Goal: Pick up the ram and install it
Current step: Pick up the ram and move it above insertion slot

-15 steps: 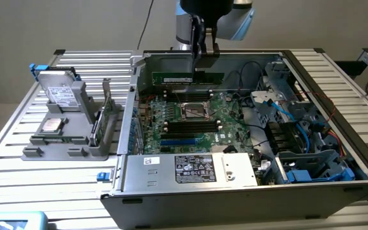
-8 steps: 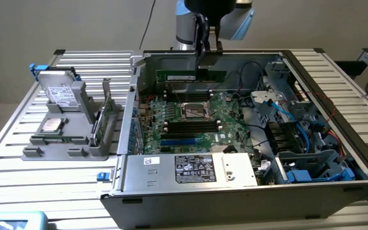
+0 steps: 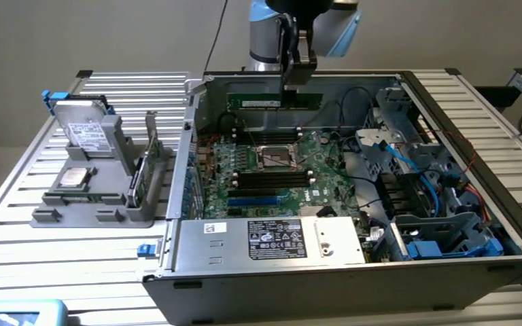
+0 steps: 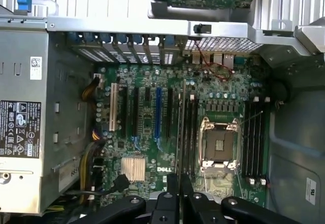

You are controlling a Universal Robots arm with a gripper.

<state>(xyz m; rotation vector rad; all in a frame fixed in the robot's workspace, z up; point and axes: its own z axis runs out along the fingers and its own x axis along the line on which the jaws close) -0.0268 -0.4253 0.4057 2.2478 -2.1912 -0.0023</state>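
Observation:
The ram [image 3: 273, 101] is a long green stick held level above the far side of the open computer case [image 3: 478, 156]. My gripper [image 3: 296, 84] comes down from above and is shut on the stick's upper edge a little right of its middle in the exterior view. In the wrist view the black fingers [image 4: 167, 203] meet closely, and a thin strip that looks like the stick edge-on [image 4: 181, 127] runs out from them over the motherboard [image 4: 147, 132]. Below lie black memory slots [image 3: 270, 178] [image 4: 192, 132] on both sides of the processor socket [image 3: 276, 157] [image 4: 220, 145].
A silver power supply [image 3: 270, 238] fills the case's near side. Blue cables and a drive cage [image 3: 442, 238] crowd the exterior view's right. On the slatted table [image 3: 25, 224] at the left, a grey fixture [image 3: 89, 197] holds a hard drive, a processor chip and an upright card.

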